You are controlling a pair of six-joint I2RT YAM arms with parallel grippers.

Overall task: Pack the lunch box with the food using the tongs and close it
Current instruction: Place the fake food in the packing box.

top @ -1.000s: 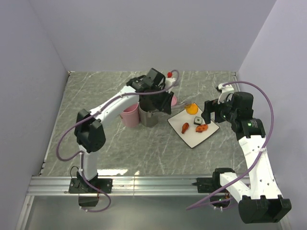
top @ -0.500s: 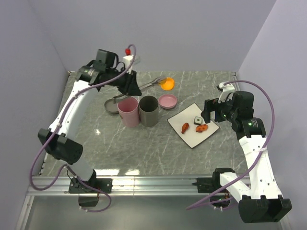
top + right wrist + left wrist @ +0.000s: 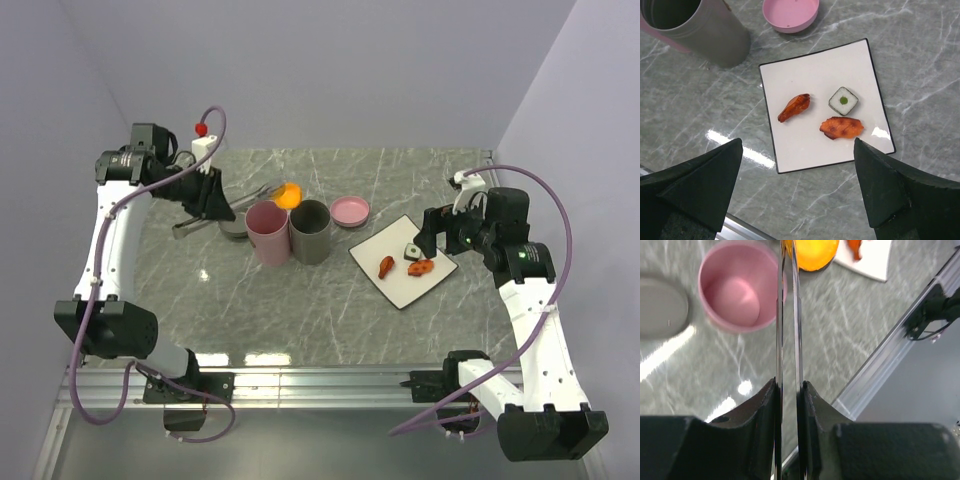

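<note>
My left gripper (image 3: 207,196) is shut on the tongs (image 3: 250,193), squeezing both silver arms (image 3: 788,315) together. The tong tips pinch the orange round piece (image 3: 289,194) (image 3: 812,250), held in the air just past the rim of the pink lunch box tub (image 3: 266,230) (image 3: 739,290). Beside it stands the grey tub (image 3: 310,232). The white plate (image 3: 400,285) (image 3: 805,75) holds a dark cube with a pale centre (image 3: 843,100) and two reddish-brown lumps (image 3: 794,107) (image 3: 841,127). My right gripper (image 3: 432,238) (image 3: 798,144) hangs open above the plate, holding nothing.
A small pink dish (image 3: 350,210) (image 3: 791,12) lies behind the plate. A flat grey lid (image 3: 234,228) (image 3: 660,305) lies left of the pink tub. Pale lilac walls close the table's back and sides; a metal rail (image 3: 320,385) runs along the near edge.
My left arm has swung to the left, carrying the tongs and the orange piece to above the tubs. The right arm has not moved.
</note>
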